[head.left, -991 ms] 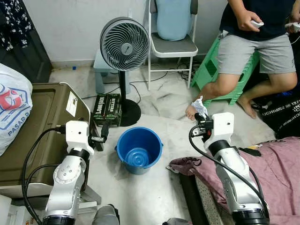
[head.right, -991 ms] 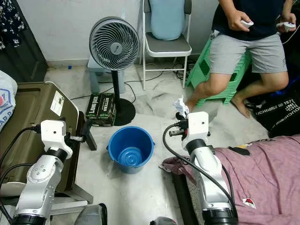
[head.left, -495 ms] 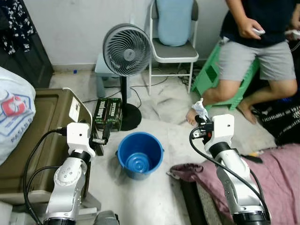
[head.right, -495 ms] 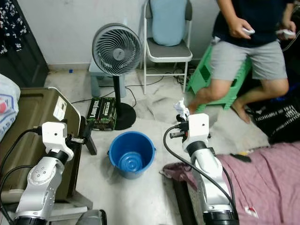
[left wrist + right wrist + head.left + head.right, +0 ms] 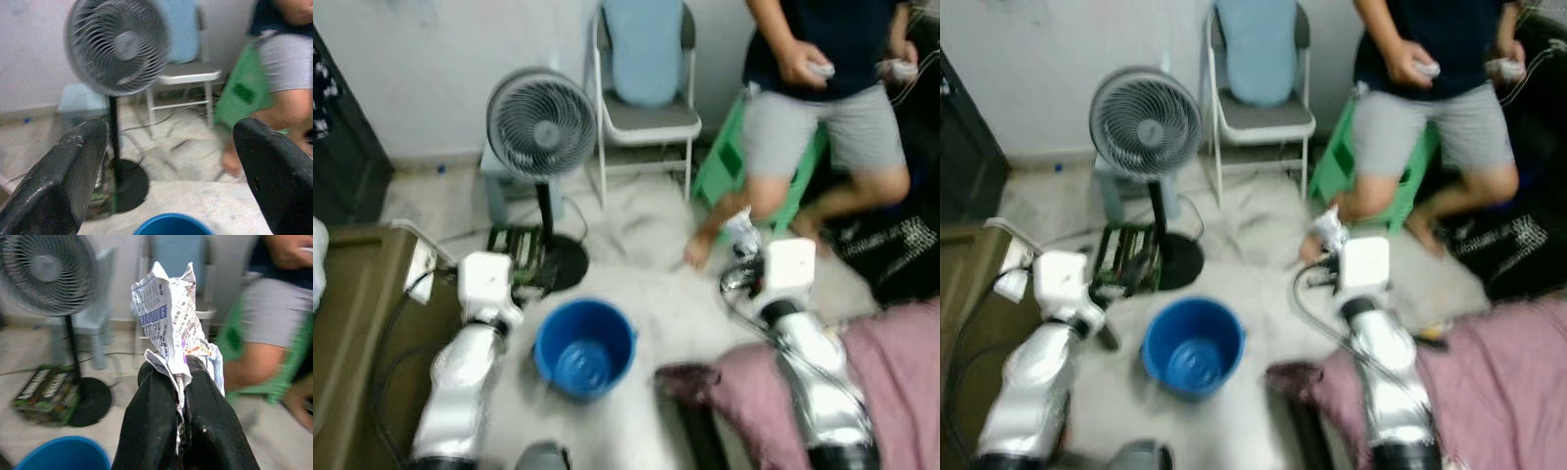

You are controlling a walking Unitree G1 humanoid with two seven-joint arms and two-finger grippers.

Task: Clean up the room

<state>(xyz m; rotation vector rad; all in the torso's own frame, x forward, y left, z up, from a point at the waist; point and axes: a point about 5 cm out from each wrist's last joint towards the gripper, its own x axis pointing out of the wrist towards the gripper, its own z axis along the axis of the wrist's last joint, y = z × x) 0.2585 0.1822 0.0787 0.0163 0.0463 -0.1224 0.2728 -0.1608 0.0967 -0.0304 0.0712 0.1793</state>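
Printed matter covers the crumpled paper pinched between the fingers of the right gripper: fine lines of text and a small blue panel, all too blurred and small to read. White lettering runs along the green box on the floor beside the fan base, and white lettering shows on a black bag near the person; neither is legible.
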